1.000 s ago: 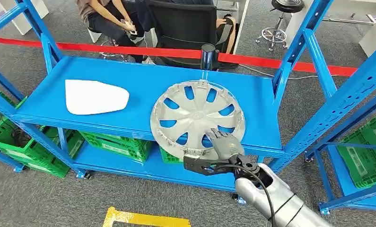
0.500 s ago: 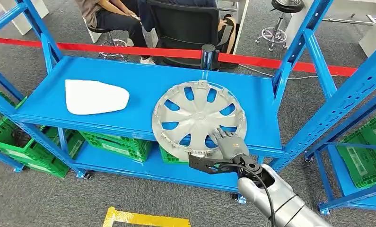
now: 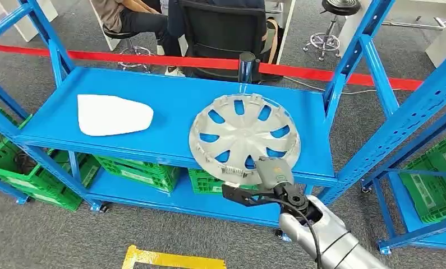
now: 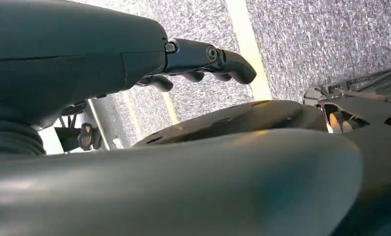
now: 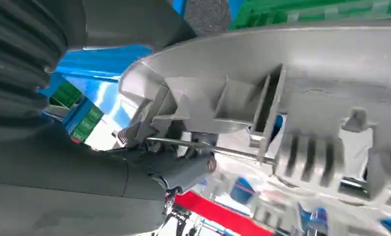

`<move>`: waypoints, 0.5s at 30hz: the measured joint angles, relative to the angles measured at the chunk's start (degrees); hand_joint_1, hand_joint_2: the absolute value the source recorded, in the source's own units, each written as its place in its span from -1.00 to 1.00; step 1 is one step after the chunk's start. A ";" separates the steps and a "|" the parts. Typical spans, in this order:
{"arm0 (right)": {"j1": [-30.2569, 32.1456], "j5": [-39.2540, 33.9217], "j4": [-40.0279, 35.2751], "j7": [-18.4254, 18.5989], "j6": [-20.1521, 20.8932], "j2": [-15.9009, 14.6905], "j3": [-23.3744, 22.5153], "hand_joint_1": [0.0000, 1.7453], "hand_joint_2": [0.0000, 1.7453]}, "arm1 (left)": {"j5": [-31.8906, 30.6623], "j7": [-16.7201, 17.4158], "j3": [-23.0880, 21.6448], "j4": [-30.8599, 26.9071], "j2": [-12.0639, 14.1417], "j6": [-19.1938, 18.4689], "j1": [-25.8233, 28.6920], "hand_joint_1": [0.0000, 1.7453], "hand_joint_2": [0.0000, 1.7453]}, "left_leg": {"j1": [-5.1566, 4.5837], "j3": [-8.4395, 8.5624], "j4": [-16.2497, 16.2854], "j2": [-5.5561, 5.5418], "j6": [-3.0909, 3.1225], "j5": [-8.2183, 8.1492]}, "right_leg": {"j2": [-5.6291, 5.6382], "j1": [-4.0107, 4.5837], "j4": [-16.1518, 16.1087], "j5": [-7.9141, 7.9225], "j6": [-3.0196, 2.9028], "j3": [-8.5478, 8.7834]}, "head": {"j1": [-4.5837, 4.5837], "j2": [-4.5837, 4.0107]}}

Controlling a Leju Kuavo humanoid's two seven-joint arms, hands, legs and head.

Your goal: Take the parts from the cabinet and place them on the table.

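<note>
R hand: grips hubcap near rim (tilted, shelf right)
L hand: fingers curled, holds nothing

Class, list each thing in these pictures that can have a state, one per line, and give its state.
Silver plastic wheel cover: near rim held by the right hand, tilted, overhanging the front edge of the blue metal shelf.
Right hand: grips the cover's rim.
Left hand: fingers curled, holding nothing, above the floor.
White flat panel: lying flat on the shelf, untouched.
</note>
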 joint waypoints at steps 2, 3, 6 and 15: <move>-0.05 0.54 0.00 0.00 -0.15 0.00 0.00 1.00 1.00 | 0.00 0.00 0.00 0.00 -0.07 0.00 0.01 -1.00 -1.00 | 0.00 0.01 0.00 0.00 0.00 0.01 | 0.00 0.00 0.00 0.00 0.00 0.02 | 0.04 0.00; -0.06 1.07 0.00 0.00 -0.26 0.00 0.00 1.00 1.00 | 0.04 -0.02 0.00 0.00 -0.11 0.02 0.01 -1.00 -1.00 | 0.00 0.02 0.00 0.00 -0.01 0.02 | 0.00 0.00 0.00 0.01 0.00 0.02 | 0.02 0.00; -0.04 3.85 -0.02 0.15 -0.33 0.00 0.00 1.00 1.00 | 0.09 -0.02 0.00 0.00 -0.20 0.15 0.01 -1.00 -1.00 | 0.00 0.04 0.00 0.00 -0.02 0.03 | 0.00 0.00 -0.01 0.01 0.00 0.03 | 0.00 0.00; 1.01 11.80 -0.57 -0.48 -0.37 -0.33 -0.46 1.00 1.00 | 0.17 0.00 -0.04 0.00 -0.26 0.35 0.04 -1.00 -1.00 | 0.00 0.03 0.01 0.00 -0.02 0.03 | 0.00 0.00 -0.02 0.01 0.00 0.01 | -0.02 0.00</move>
